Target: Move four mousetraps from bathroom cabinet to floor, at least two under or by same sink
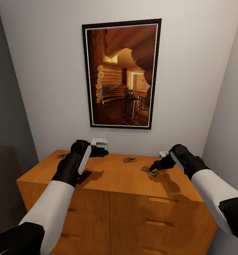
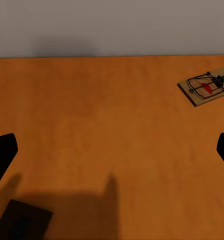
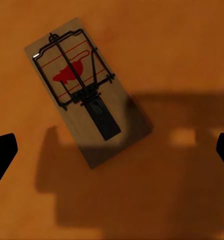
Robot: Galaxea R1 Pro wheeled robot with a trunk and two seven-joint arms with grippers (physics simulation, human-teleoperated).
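Note:
Several mousetraps lie on the flat top of the orange-brown cabinet [image 1: 108,177]. One mousetrap [image 1: 149,171] [image 3: 87,90], pale wood with a red mouse print and a black wire bar, lies just below my right gripper [image 1: 155,166] [image 3: 112,155], which is open above it. A second mousetrap [image 1: 129,160] [image 2: 206,86] rests mid-top near the wall. A dark slab [image 1: 84,176] [image 2: 22,220] lies beside my left wrist. Another mousetrap [image 1: 62,156] sits at the far left corner. My left gripper [image 1: 101,152] [image 2: 112,155] hovers open over bare wood.
A framed picture of a log cabin interior [image 1: 122,72] hangs on the white wall behind the cabinet. Two small white parts of my wrists show just above the top. Drawer fronts with recessed slot grips face me; walls close in on both sides.

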